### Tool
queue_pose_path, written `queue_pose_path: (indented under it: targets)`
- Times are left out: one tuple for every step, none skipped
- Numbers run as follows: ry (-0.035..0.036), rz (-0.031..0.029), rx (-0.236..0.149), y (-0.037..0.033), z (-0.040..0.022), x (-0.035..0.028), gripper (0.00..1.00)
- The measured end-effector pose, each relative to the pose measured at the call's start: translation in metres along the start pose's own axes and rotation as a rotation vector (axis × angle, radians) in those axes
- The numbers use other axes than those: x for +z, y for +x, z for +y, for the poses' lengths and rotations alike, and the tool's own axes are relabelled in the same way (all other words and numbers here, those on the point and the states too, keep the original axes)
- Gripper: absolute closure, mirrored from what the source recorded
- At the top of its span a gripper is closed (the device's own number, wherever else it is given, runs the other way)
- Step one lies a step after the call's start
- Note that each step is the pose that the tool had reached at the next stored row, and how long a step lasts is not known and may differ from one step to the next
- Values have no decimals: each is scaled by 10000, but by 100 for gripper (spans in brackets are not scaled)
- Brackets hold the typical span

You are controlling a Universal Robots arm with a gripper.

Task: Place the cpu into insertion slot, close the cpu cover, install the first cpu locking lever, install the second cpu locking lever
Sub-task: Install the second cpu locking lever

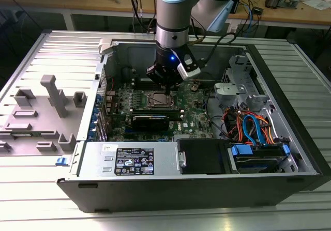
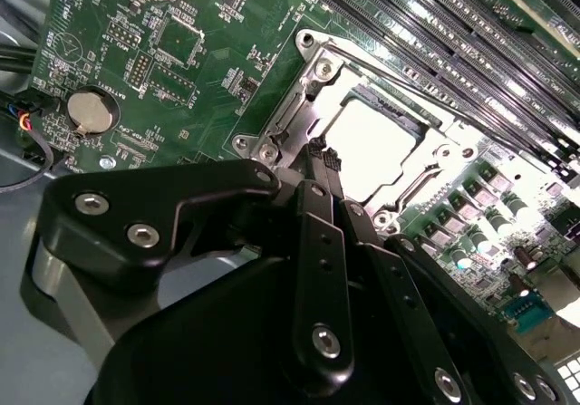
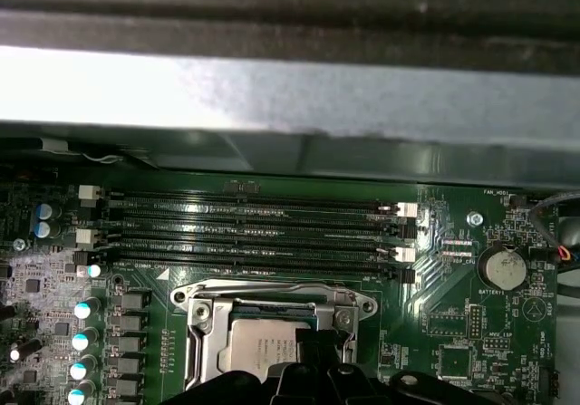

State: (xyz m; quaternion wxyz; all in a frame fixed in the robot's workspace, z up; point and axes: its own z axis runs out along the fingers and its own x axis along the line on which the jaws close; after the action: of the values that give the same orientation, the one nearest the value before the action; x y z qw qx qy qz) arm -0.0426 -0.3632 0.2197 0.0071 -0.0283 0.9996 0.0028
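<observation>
The cpu [image 2: 372, 142] shows its silvery top inside the insertion slot [image 2: 272, 142] of the green motherboard [image 2: 208, 52]. The cpu cover [image 2: 444, 156] lies flat around it, the chip showing through its window. A thin metal lever [image 2: 426, 83] runs along the socket edge beside the memory slots. My gripper [image 2: 323, 156] hangs just above one edge of the socket, its black fingers [image 2: 317, 242] shut together with nothing seen between them. In the first wrist view the cpu [image 3: 258, 346] and cover [image 3: 210, 319] lie by my gripper [image 3: 317, 340]. In the exterior view my gripper [image 1: 166, 86] stands over the socket [image 1: 156, 101].
Long black memory slots [image 3: 254, 233] run beside the socket, with the case wall [image 3: 272, 97] beyond them. A round coin battery [image 2: 88, 110] sits on the board. Coloured cables [image 1: 251, 125] and a drive cage [image 1: 258, 156] fill the exterior view's right. A grey parts tray [image 1: 41, 112] lies outside the case.
</observation>
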Motion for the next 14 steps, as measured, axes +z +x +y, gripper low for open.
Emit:
queue_pose_path:
  targets:
    - [0,0,0,0,0,0,89]
    - [1,1,0,0,0,-6,89]
    - [0,0,0,0,0,-12,89]
    - [0,0,0,0,0,-14,89]
    - [1,0,0,0,0,-22,89]
    - [0,0,0,0,0,-33,89]
    - [0,0,0,-1,0,-45,89]
    - [0,0,-1,-1,-1,-56,89]
    - [0,0,0,-1,-1,-68,89]
    - [-1,-1,-1,-1,-2,-78,89]
    - [-3,-2,0,-1,-3,-77,89]
    - [-2,-1,0,-1,-4,-78,89]
    - [0,0,0,-1,-6,-79,89]
    - [0,0,0,-1,-6,-79,89]
